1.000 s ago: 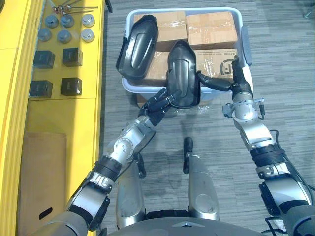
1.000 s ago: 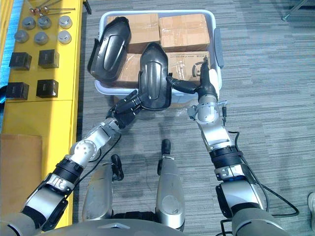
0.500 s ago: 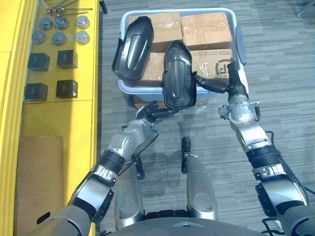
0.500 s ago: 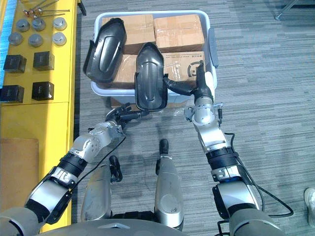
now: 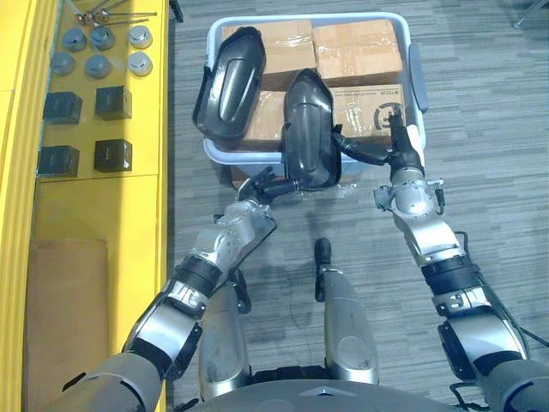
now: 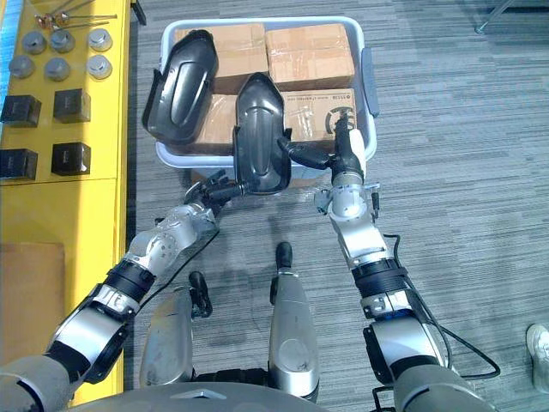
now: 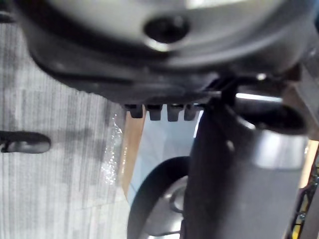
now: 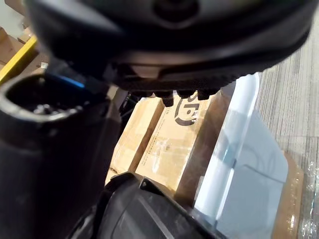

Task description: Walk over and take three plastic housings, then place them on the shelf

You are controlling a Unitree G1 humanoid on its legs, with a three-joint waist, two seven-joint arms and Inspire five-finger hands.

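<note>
My left hand (image 5: 259, 187) sits at the lower left edge of the front housing (image 5: 307, 129), fingers extended against it. My right hand (image 5: 398, 154) reaches the housing's right edge, fingers straight, thumb raised.

Two black, glossy plastic housings recorded, both elongated shells with one rounded end and a raised rim.

First housing (image 5: 230, 84): laid tilted across the left side of a pale blue bin (image 5: 343, 17). It is propped on the cardboard boxes (image 5: 356, 51) inside, rounded end uppermost, lower end over the bin's left rim.

Second housing (image 5: 309, 129): held nearly upright at the bin's near rim, rounded end up, lower end hanging past the rim above the floor. It is braced between outstretched fingers of the left hand (image 5: 256, 189) at its lower left edge and of the right hand (image 5: 401, 150) at its right edge.

The housings are set a small gap apart, not touching.
</note>
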